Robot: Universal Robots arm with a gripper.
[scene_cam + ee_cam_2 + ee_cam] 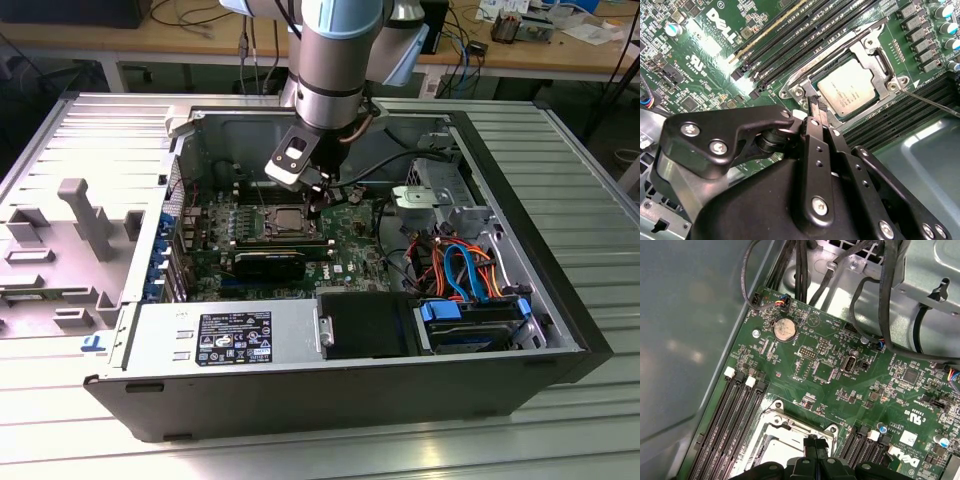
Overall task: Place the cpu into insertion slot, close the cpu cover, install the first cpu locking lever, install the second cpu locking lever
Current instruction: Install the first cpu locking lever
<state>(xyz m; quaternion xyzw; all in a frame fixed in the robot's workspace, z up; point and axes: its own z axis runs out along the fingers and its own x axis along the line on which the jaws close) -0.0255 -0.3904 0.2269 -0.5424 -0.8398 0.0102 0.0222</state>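
Note:
The cpu (846, 90), a silvery square chip, lies flat in the insertion slot (815, 79) on the green board. The cpu cover (879, 61), a silvery metal frame, lies down around the chip. A thin metal lever rod (932, 104) sticks out sideways past the socket's corner. My gripper (816, 102) is shut, its black fingers pressed together with nothing visible between them. The fingertips sit at the socket's edge beside the chip. The first wrist view shows the same gripper (812, 441) tip over the socket frame (771, 427). In the exterior view the gripper (318, 205) hangs beside the cpu (287, 217).
Long black memory slots (790, 30) flank the socket on both sides. Black cables (880, 300) loop near the board's edge, close to a coin battery (785, 329). A black graphics card (270, 265), the power supply (230, 335) and a drive bay with coloured cables (470, 270) crowd the case.

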